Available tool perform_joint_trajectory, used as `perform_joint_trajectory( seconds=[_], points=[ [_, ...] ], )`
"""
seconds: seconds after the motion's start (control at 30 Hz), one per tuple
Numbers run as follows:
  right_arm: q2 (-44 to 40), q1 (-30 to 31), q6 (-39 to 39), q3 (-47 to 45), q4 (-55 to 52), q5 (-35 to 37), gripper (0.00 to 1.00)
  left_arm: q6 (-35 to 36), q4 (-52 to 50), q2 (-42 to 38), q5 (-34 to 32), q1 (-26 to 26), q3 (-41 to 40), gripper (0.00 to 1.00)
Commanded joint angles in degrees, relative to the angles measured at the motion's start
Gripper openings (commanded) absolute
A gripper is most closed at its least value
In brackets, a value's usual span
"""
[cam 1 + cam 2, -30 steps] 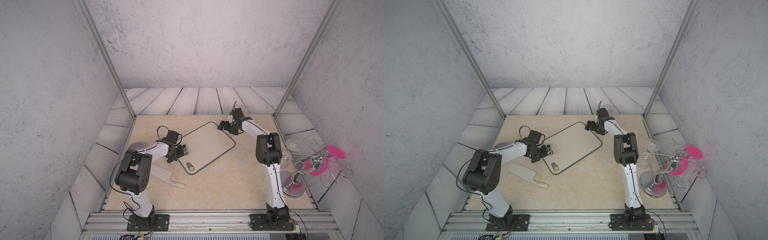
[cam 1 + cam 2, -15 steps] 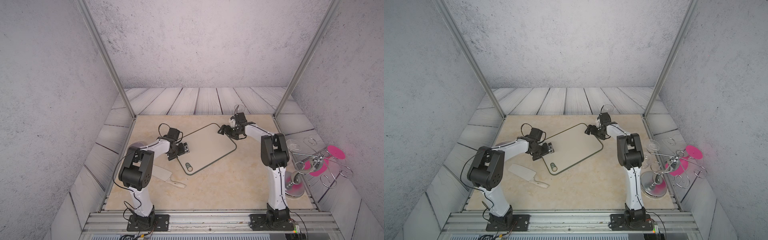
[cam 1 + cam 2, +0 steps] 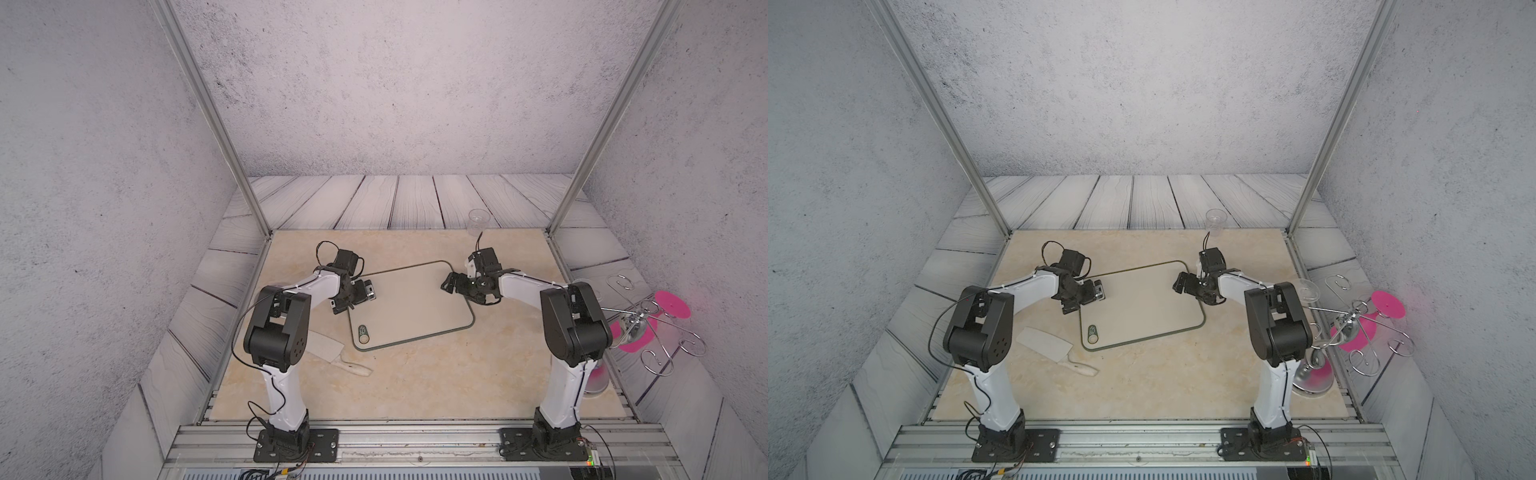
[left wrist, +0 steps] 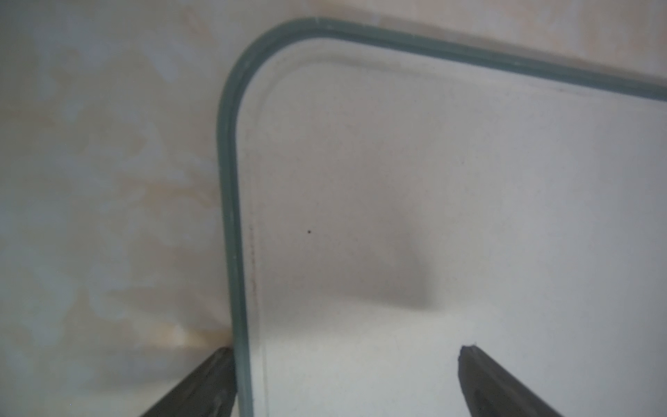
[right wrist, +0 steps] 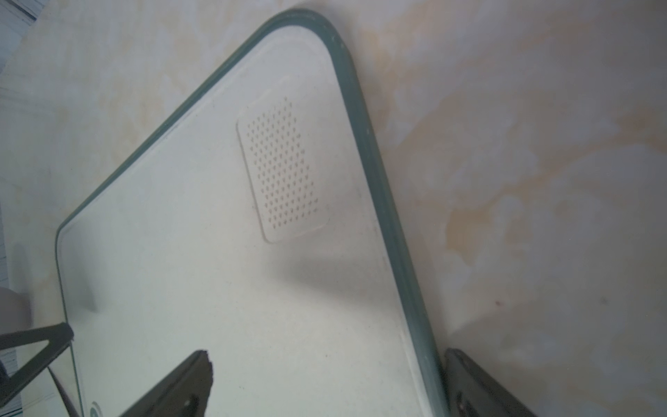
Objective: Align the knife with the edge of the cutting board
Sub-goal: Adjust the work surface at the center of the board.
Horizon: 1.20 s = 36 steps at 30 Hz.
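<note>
1. Both top views look down from high above, well back from the left pincer [image 3: 352, 300] and right pincer [image 3: 451, 284], and share the whole table [image 3: 415, 382].
2. The left wrist view rides close behind the left pincer, facing the cutting board [image 4: 433, 180] corner ahead of it.
3. The right wrist view, likewise close behind the right pincer, faces another corner of that board.

The cutting board [image 3: 411, 307] lies flat on the table [image 3: 415, 374] between my left gripper [image 3: 352, 298] and right gripper [image 3: 451, 286], each astride a side edge. The knife [image 3: 1046, 343] lies off the board, back toward my base from the left gripper. A cup [image 3: 1216, 222] stands beyond the right gripper; a wire rack [image 3: 1358, 328], out to its right.
</note>
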Motion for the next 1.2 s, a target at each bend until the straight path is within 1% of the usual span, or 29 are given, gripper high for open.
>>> perform_joint_trajectory(
  seconds=[0.0,0.13,0.3,0.43,0.63,0.73,0.83,1.0,1.17],
  points=[
    [-1.5,4.4,3.8,-6.3,-3.6,-2.3,0.99,-0.1,1.8,3.6,4.7,-0.8,1.5,1.0],
    [-3.9,5.8,5.3,-9.5,-3.1,-1.8,0.99,0.3,1.8,4.0,4.4,-0.9,2.2,1.0],
    [-6.4,7.2,6.9,-11.3,-3.2,-0.7,0.99,0.6,2.3,3.9,4.7,-0.8,2.3,1.0],
    [-7.2,8.7,7.5,-11.5,-3.6,0.2,0.99,0.6,2.6,3.8,4.9,-0.8,2.2,1.0],
    [-7.6,8.8,7.3,-11.0,-5.1,1.8,0.99,1.0,2.4,2.8,4.5,-0.8,1.8,1.0],
    [-8.2,8.8,5.8,-9.5,-7.4,3.6,0.99,1.5,1.8,1.6,2.5,-0.8,1.7,1.0],
    [-10.1,8.8,4.0,-7.0,-11.4,8.2,0.99,2.0,0.4,-0.8,0.0,-0.7,1.5,1.0],
    [-15.3,8.8,1.1,-4.0,-16.0,17.1,0.99,2.2,-1.4,-8.2,-5.9,-0.2,-0.3,1.0],
    [-21.5,8.8,-0.9,-4.5,-16.2,21.8,0.99,1.6,-3.9,-16.6,-12.3,-0.2,-4.7,1.0]
  ],
)
